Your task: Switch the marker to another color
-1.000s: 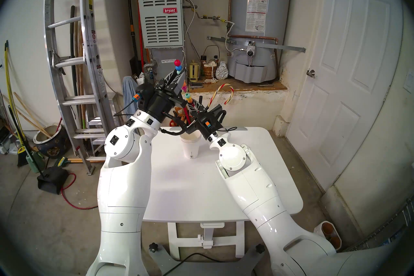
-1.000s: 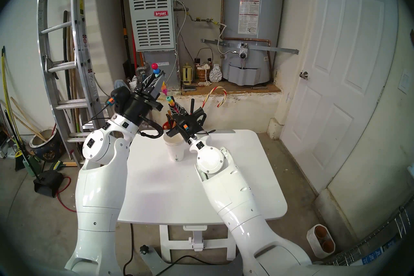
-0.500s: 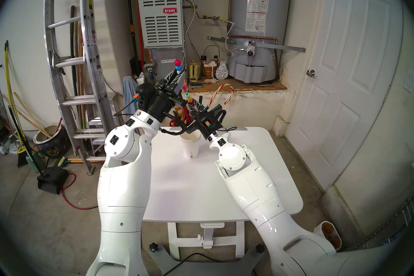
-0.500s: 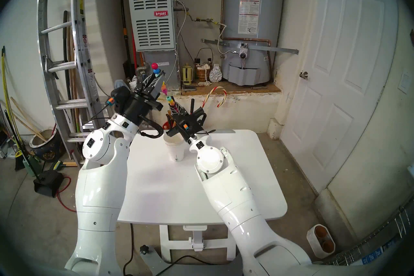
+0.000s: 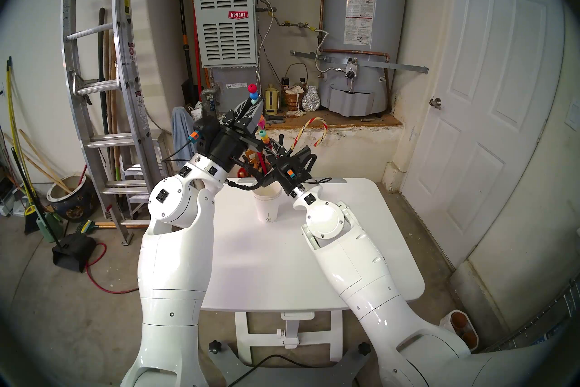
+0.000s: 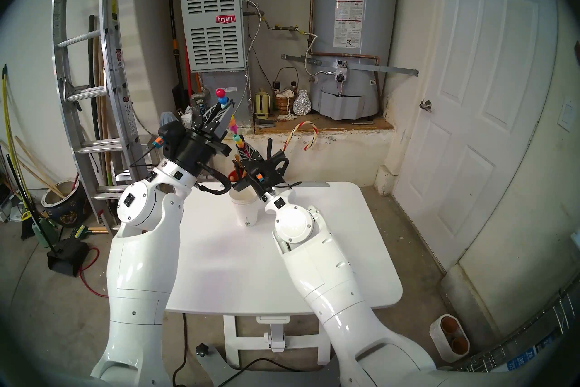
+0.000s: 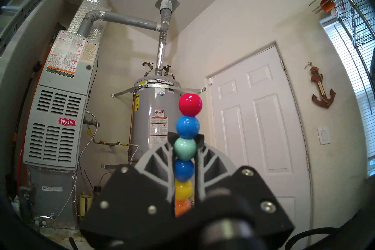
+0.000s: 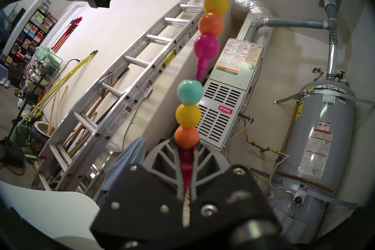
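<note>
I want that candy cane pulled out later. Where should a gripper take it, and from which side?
Probably the straight striped shaft of the candy cane, just below the crook, coming head-on from the robot's side. The crook curls over to the view's right and the right gripper crowds the lower left, so the front looks clearest. The curved top offers no parallel faces.

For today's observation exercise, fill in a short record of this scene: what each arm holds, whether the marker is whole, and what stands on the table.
left gripper: shut on the marker's upper piece, red bead on top
right gripper: shut on the marker's lower piece, teal bead on top
marker state: split in two, pink tip just above the teal bead, a gap between
table: white cup
</note>
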Controlling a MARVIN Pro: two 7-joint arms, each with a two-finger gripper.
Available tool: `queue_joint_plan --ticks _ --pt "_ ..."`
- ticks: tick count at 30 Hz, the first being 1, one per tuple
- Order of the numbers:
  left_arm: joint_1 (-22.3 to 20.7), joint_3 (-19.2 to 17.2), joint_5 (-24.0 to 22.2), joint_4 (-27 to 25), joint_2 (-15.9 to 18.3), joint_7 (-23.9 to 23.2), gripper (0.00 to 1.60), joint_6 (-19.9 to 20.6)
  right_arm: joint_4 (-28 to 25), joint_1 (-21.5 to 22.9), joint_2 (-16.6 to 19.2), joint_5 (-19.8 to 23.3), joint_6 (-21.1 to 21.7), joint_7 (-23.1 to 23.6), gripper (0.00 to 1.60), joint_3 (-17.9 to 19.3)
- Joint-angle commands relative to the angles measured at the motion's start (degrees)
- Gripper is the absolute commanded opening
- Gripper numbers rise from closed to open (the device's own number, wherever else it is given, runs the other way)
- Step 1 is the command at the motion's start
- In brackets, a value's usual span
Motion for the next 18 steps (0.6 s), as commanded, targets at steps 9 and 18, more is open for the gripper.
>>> queue_joint_plan --ticks 9,18 --pt "-0.7 -0.6 -0.2 -0.9 0.2 -0.1 0.00 -0.2 -0.5 1.7 -0.9 0.3 -0.3 -0.3 0.00 -0.1" --pt "-0.7 -0.8 -0.3 -0.7 0.0 -0.4 0.00 -0.2 -0.2 1.9 -1.0 0.3 -0.4 -0.6 0.00 -0.2"
